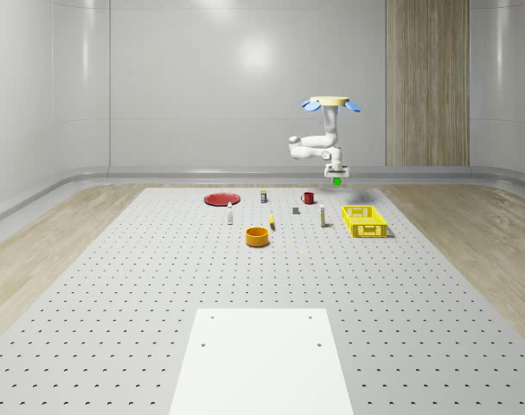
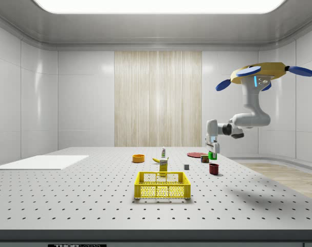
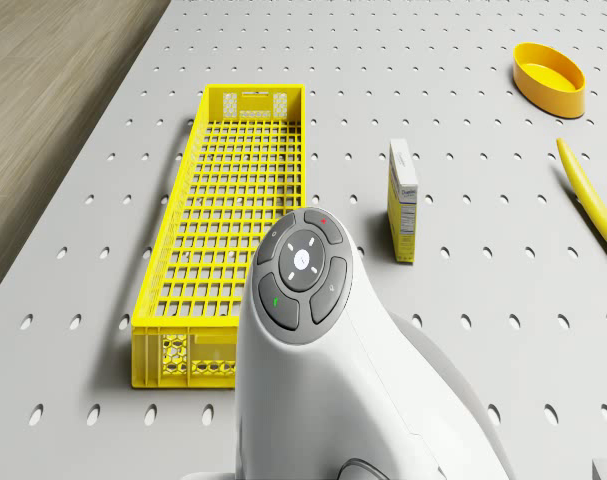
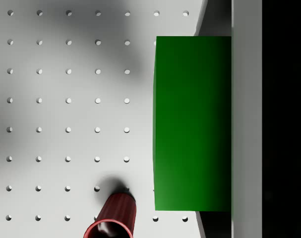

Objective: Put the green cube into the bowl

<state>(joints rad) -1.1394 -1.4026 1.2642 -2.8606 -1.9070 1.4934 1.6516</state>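
Observation:
The green cube [image 1: 336,181] hangs in the air with my gripper [image 1: 336,175] shut on it, well above the table. From the side, the gripper [image 2: 212,150] holds the cube [image 2: 212,155] above the red mug [image 2: 214,169]. Up close, the cube [image 4: 192,124] lies against one grey finger [image 4: 247,124]. The orange bowl [image 1: 258,236] sits on the table, toward the whole-scene view's left of the cube and nearer the camera; the bowl [image 3: 550,78] is empty. The drone [image 1: 331,104] hovers high over the far right part of the table, its arm bent downward.
A yellow crate [image 1: 364,221] lies below and to the whole-scene view's right of the cube. A red mug [image 1: 308,197], a banana [image 1: 272,223], a small box [image 3: 404,200] and small bottles stand between cube and bowl. A white sheet [image 1: 262,359] lies near the front.

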